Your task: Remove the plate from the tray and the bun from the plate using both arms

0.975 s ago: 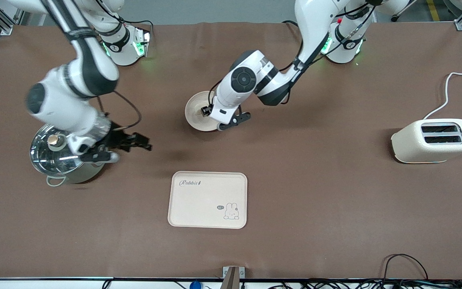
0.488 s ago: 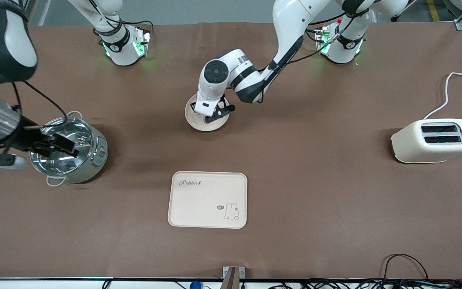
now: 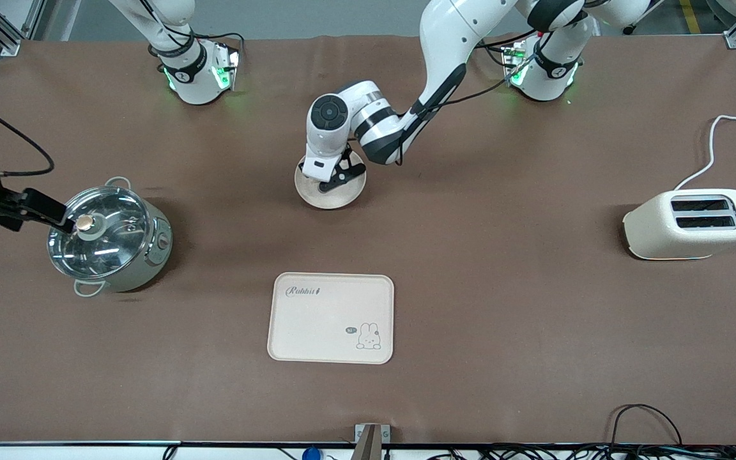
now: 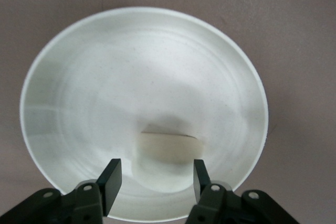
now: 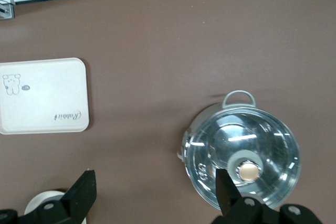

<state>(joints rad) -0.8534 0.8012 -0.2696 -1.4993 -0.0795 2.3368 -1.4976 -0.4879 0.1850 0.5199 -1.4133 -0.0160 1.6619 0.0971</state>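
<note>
The round cream plate (image 3: 329, 191) lies on the table between the arms' bases and the tray. My left gripper (image 3: 337, 179) hangs just over it, open and empty. In the left wrist view the plate (image 4: 105, 77) fills the picture and the gripper (image 4: 155, 179) has its fingers apart above the plate's floor near the rim, where the shadowed cream bun shows. My right gripper (image 3: 55, 214) is up in the air over the pot's edge, wide open and empty; it also shows in the right wrist view (image 5: 155, 198). The bun shows in the left wrist view.
A steel pot (image 3: 109, 239) with a glass lid and knob stands at the right arm's end. The rectangular rabbit tray (image 3: 331, 317) lies nearer the front camera than the plate. A cream toaster (image 3: 690, 223) with its cable stands at the left arm's end.
The right arm rose and swung from beside the pot toward its end of the table. The left gripper moved from the plate's edge to over the plate.
</note>
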